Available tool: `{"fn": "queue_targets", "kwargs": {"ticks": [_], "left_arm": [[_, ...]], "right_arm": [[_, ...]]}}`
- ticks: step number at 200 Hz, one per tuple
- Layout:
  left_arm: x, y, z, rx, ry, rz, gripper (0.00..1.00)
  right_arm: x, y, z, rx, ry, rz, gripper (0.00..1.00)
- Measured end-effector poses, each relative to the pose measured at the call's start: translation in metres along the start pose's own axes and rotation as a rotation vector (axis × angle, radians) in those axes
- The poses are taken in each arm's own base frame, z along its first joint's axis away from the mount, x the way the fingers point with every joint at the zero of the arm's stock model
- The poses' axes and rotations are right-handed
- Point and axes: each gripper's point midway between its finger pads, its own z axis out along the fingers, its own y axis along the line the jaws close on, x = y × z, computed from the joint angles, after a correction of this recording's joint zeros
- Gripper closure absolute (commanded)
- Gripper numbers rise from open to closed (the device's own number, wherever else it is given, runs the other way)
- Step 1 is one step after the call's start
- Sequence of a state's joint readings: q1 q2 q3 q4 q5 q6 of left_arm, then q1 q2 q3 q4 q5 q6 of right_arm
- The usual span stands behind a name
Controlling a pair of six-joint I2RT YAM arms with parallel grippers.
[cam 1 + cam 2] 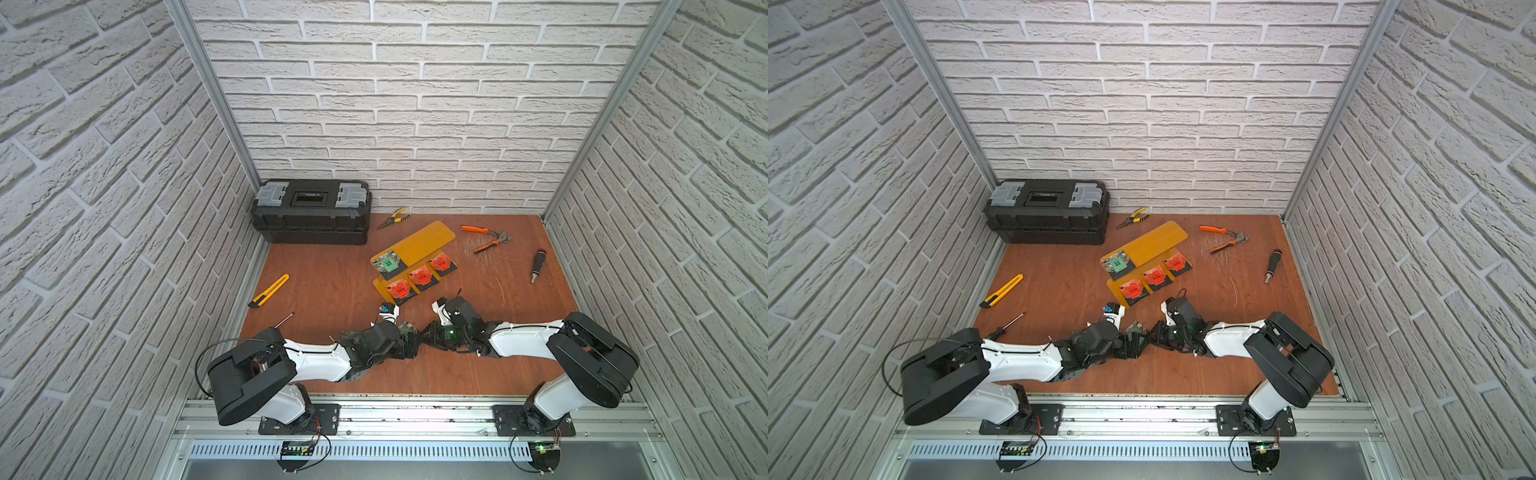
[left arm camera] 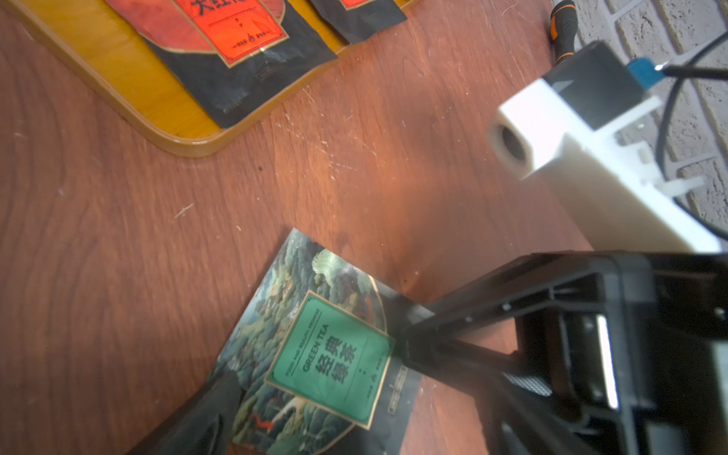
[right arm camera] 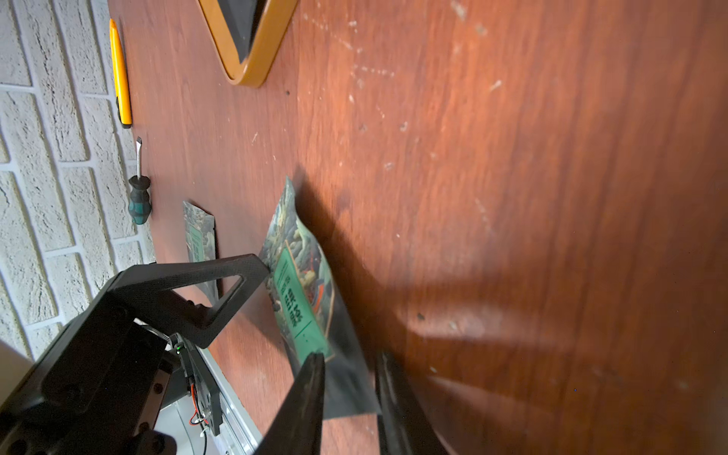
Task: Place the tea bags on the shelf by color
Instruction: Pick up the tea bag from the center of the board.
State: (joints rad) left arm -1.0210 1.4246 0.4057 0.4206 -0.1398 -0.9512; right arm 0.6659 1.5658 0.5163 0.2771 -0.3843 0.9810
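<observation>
In both top views the shelf (image 1: 424, 241) stood mid-tabletop (image 1: 332, 282). Three orange-red tea bags (image 1: 420, 276) lay in a row on the shelf's lower plate. A shelved green tea bag (image 1: 388, 264) lay at one end of its upper plate. On the near side of the shelf, towards the arm bases, the left gripper (image 1: 405, 343) and right gripper (image 1: 426, 334) met tip to tip over a green tea bag (image 1: 408, 329), which was mostly hidden beneath them. A black toolbox (image 1: 1046, 212) sat beyond the shelf against the back wall.

In the left wrist view the green tea bag (image 2: 331, 354) showed label-up near the shelf's rounded corner. The right jaws met on its black edge. One blurred left finger (image 2: 212, 413) overlapped its opposite corner, and the left jaws stood wide apart, gripping nothing.

In the right wrist view the green tea bag was tilted up off the tabletop, with its black end pinched between the right jaws. A left finger touched its face. A second loose green tea bag (image 3: 199, 236) lay flat well apart from the shelf, near a green-handled screwdriver (image 3: 138, 201).
</observation>
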Motion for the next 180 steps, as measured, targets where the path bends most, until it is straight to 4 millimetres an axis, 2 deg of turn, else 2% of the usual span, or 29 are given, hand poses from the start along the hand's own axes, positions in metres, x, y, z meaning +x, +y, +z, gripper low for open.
{"fn": "queue_targets", "kwargs": {"ticks": [98,148,180], "left_arm": [[0.000,0.000,0.000,0.004,-0.005,-0.012,0.02],[-0.001,0.004,-0.005,-0.006,-0.017,-0.013,0.02],[-0.012,0.001,-0.014,0.001,-0.058,-0.018,0.02]], "right_arm": [[-0.001,0.000,0.000,0.003,-0.004,-0.001,0.95],[0.000,0.000,-0.001,0.007,0.000,-0.024,0.97],[0.000,0.003,-0.008,0.007,-0.008,-0.053,0.98]]}}
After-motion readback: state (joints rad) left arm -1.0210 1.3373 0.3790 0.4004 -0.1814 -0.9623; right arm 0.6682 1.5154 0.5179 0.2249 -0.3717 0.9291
